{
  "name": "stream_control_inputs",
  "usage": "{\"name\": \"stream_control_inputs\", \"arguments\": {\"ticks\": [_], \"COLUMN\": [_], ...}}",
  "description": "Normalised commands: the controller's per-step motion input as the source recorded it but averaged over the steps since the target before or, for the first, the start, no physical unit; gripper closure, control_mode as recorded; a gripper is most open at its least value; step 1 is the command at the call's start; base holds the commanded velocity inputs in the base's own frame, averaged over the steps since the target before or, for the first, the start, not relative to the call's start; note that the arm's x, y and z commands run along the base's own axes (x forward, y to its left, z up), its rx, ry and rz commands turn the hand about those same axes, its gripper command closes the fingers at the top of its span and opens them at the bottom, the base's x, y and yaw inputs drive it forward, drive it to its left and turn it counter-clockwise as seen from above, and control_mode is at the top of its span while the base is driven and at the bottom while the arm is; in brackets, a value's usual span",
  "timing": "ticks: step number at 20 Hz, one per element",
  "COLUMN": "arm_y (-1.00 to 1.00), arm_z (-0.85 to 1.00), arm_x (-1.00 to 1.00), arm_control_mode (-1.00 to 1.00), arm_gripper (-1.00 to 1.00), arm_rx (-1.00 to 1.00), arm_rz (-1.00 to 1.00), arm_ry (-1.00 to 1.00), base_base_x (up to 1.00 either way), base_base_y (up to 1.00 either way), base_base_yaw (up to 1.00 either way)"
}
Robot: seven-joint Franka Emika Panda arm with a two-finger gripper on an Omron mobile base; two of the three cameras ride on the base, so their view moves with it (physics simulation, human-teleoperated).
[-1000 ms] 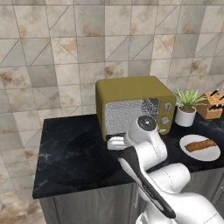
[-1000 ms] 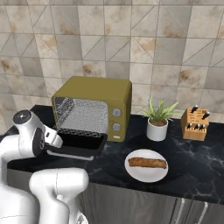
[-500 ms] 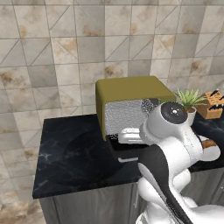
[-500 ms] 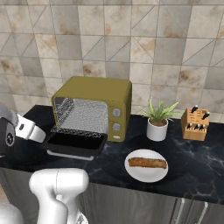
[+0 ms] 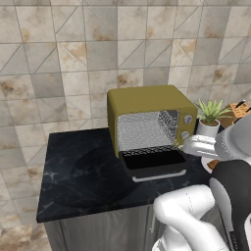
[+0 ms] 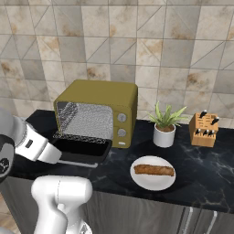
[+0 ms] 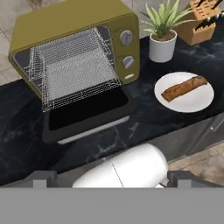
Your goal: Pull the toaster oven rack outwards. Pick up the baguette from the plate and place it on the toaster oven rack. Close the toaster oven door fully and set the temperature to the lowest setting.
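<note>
Lying on the plate (image 7: 184,92), the baguette (image 7: 183,88) sits at about two o'clock in the hand view, well apart from the end effector (image 7: 111,180), whose two fingertips stand spread as wide as they go at the bottom edge with nothing between them. Its long axis runs roughly from eight o'clock to two o'clock in that view, so the jaws would have to close across the short way. The plate rests on the dark desk (image 7: 17,131) near its front edge, off to the oven's knob side.

At about eleven o'clock stands the toaster oven (image 7: 65,22), with the toaster oven door (image 7: 87,114) dropped flat and the toaster oven rack (image 7: 74,70) seeming drawn forward out of the cavity, over the open door. A potted plant (image 7: 162,35) stands just behind the plate at one o'clock, and a knife block (image 7: 201,22) further out. Nothing lies between the end effector and the bread; the plant leaves hang near the line of a high approach, in my judgement.
</note>
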Motion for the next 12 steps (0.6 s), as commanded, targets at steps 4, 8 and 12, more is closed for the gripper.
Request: {"name": "stream_control_inputs", "arguments": {"ticks": [4, 8, 12], "arm_y": [-1.00, -0.89, -0.80], "arm_z": [0.03, 0.00, 0.00], "arm_x": [-0.18, -0.01, 0.00], "arm_control_mode": [-1.00, -1.00, -1.00], "arm_gripper": [-1.00, -1.00, -1.00], "arm_rx": [0.13, 0.10, 0.12], "arm_rz": [-0.26, -0.23, -0.16], "arm_ry": [0.00, 0.00, 0.00], "base_base_x": [0.00, 0.00, 0.00], "base_base_y": [0.00, 0.00, 0.00], "base_base_yaw": [0.00, 0.00, 0.00]}}
